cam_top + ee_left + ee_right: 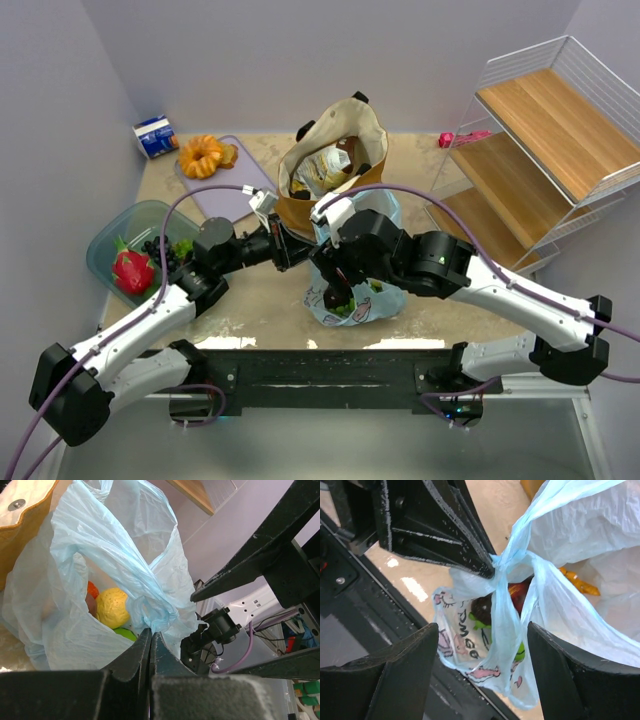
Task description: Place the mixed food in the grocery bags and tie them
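Top view: tying light-blue bag (385,300), standing just before tote (370,140). Left wrist: left gripper (150,636) clamping shut on twisted handle (145,587), fruit (112,607) lying inside. Right wrist: right gripper (481,635) gaping open astride knotted strand (500,615); next, likely needing closing on free handle, pulling tight.

Light-blue plastic bag (115,545), pink-printed; mustard-tan tote (20,530); yellow fruit (113,607); teal tub (110,235).

blue bag (385,302) half hidden, shelf (560,125) cropped
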